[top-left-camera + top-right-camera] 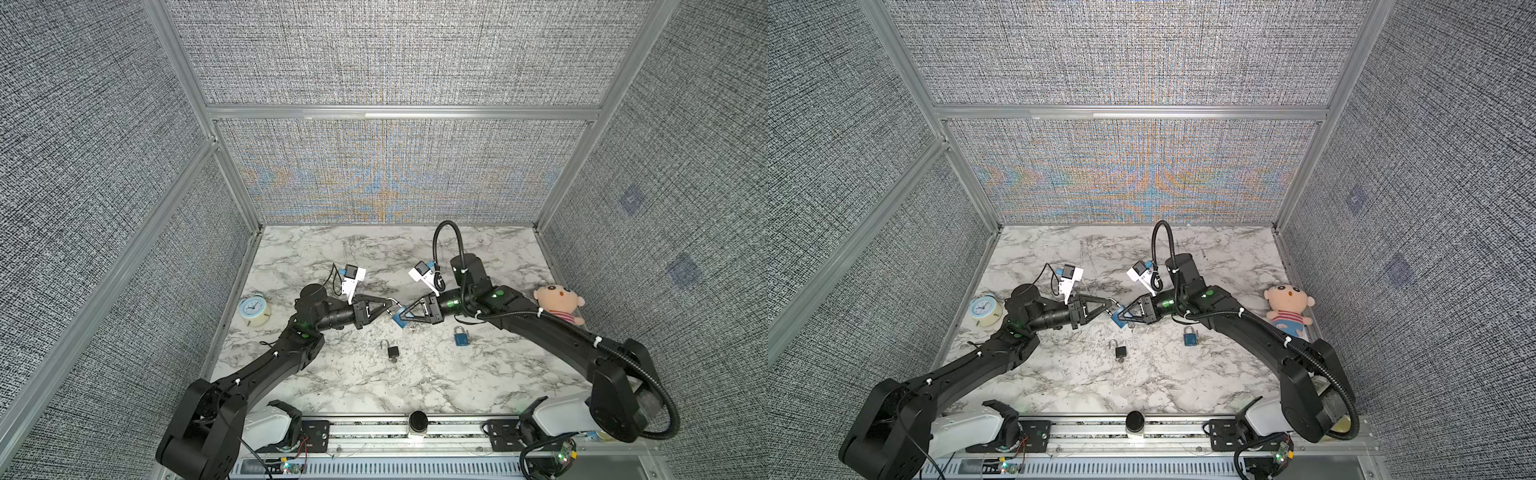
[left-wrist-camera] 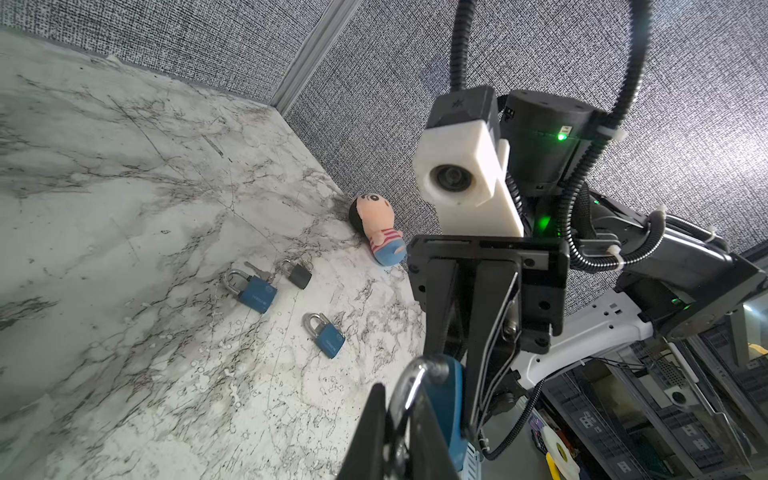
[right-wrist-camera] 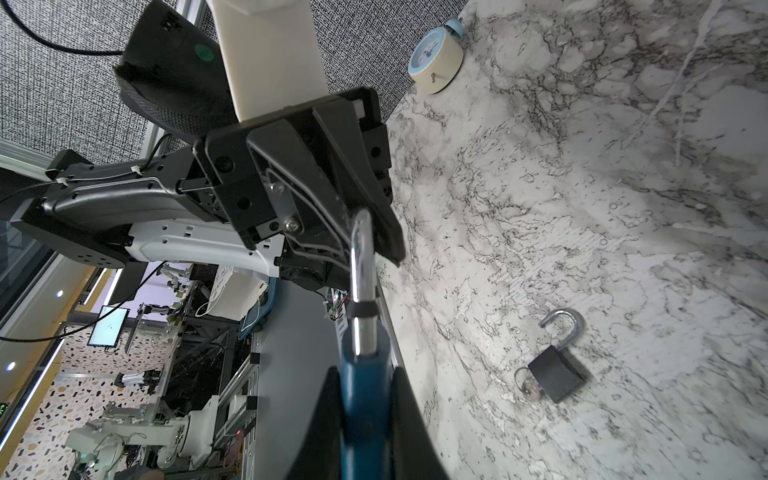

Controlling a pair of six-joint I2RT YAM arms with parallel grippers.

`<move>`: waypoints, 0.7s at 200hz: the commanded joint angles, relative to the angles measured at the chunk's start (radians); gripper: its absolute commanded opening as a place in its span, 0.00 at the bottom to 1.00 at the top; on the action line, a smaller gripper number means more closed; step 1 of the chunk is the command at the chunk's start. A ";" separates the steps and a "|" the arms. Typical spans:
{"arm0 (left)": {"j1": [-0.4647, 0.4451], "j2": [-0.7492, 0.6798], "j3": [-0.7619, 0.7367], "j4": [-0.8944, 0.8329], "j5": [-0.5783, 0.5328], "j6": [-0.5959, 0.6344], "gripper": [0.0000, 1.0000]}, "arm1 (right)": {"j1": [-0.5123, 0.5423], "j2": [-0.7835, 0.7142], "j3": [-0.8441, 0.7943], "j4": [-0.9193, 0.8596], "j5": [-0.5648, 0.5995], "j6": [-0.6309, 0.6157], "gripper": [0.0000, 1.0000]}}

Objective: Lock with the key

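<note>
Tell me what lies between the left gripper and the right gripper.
A blue padlock, seen in both top views: the right gripper clamps its body, the left gripper its shackle.

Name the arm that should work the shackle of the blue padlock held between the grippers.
Left. The left gripper is shut on the shackle, while the right gripper clamps the blue body, so the left can probably push it home against that brace.

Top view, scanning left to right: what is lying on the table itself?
In order: clock → black padlock → blue padlock → doll. The held padlock, raised mid-table, overlaps the black one sideways, so it is left out.
</note>
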 commanded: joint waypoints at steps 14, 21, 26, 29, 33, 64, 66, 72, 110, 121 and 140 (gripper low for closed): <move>-0.004 -0.008 0.000 -0.007 0.002 0.024 0.00 | 0.002 -0.006 -0.003 0.080 0.046 0.043 0.00; -0.004 -0.009 -0.002 -0.009 0.002 0.024 0.00 | 0.002 -0.008 -0.004 0.083 0.050 0.045 0.00; -0.005 -0.009 -0.003 -0.011 0.001 0.024 0.00 | 0.002 -0.008 -0.004 0.085 0.053 0.044 0.00; -0.006 -0.009 -0.003 -0.013 -0.001 0.024 0.00 | 0.002 -0.008 -0.005 0.085 0.054 0.045 0.00; -0.006 -0.010 -0.003 -0.015 -0.002 0.024 0.00 | 0.001 -0.007 -0.006 0.088 0.058 0.046 0.00; -0.014 -0.010 -0.003 -0.022 -0.011 0.023 0.00 | 0.002 -0.002 -0.018 0.126 0.064 0.067 0.00; -0.014 -0.010 -0.003 -0.024 -0.012 0.024 0.00 | 0.002 -0.001 -0.020 0.128 0.065 0.069 0.00; -0.016 -0.010 -0.003 -0.024 -0.012 0.024 0.00 | 0.002 0.000 -0.023 0.136 0.069 0.074 0.00; -0.041 -0.002 -0.007 -0.016 -0.027 0.015 0.00 | 0.001 0.004 -0.056 0.244 0.076 0.138 0.00; -0.048 0.003 -0.012 -0.008 -0.031 0.011 0.00 | 0.002 0.008 -0.058 0.250 0.087 0.142 0.00; -0.058 0.006 -0.018 0.000 -0.032 0.002 0.00 | 0.002 0.010 -0.058 0.252 0.112 0.140 0.00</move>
